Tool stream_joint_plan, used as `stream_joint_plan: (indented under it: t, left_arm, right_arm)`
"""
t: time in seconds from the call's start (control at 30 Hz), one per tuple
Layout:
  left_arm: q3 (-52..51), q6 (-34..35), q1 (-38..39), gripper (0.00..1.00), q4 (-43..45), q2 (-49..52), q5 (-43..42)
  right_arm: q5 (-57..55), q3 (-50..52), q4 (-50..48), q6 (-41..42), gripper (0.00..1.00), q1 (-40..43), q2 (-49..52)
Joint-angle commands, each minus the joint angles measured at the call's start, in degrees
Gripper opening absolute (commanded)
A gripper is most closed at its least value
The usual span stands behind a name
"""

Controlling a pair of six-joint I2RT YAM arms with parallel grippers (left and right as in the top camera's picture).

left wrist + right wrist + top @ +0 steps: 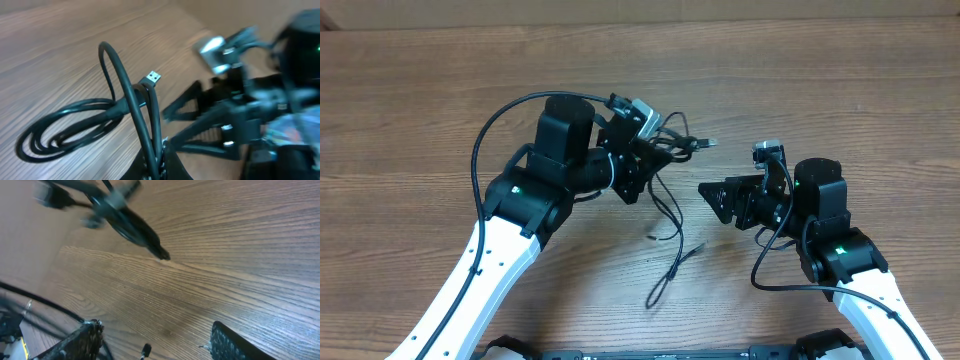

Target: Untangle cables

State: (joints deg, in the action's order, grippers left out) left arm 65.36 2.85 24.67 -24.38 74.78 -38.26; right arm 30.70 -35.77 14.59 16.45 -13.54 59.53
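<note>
The left gripper is clamped tight on the cables, with several strands pinched between its fingertips. One coil spreads just beyond the fingers with a silver plug sticking up, and loose ends trail onto the wooden table. The right gripper, jaws apart and empty, sits just right of the trailing strands, apart from them

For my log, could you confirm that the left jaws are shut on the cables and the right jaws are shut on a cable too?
Not quite: the right jaws stand open with nothing between them, as the right wrist view shows. The left jaws are indeed shut on the cables.
</note>
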Motion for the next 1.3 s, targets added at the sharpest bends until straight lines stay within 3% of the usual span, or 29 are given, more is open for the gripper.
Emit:
stream_joint_plan:
  t: [0.0, 0.27, 0.6, 0.9, 1.27]
  left_arm:
    - [1.0, 2.1, 0.1, 0.04, 2.4, -1.6, -8.9]
    - [1.0, 6.6, 0.1, 0.04, 4.0, -1.6, -10.5]
    - [1.0, 21.2, 0.1, 0.04, 9.2, -1.6, -12.2]
    - [1.0, 24.4, 0.1, 0.04, 13.5, -1.4, -13.8]
    - [1.0, 21.0, 0.0, 0.04, 9.9, -1.3, -10.5]
  right_arm:
    - [0.5, 0.1, -0.4, 0.0, 0.67, 0.1, -0.1]
    - [-4.1, 0.1, -3.4, -0.5, 0.68, 0.1, -0.1]
    - [-1.6, 0.1, -5.5, -5.7, 0.63, 0.1, -0.1]
    - [-0.8, 0.1, -5.0, -6.6, 0.27, 0.1, -0.1]
    - [-1.1, 0.1, -4.1, -6.5, 0.04, 0.1, -0.1]
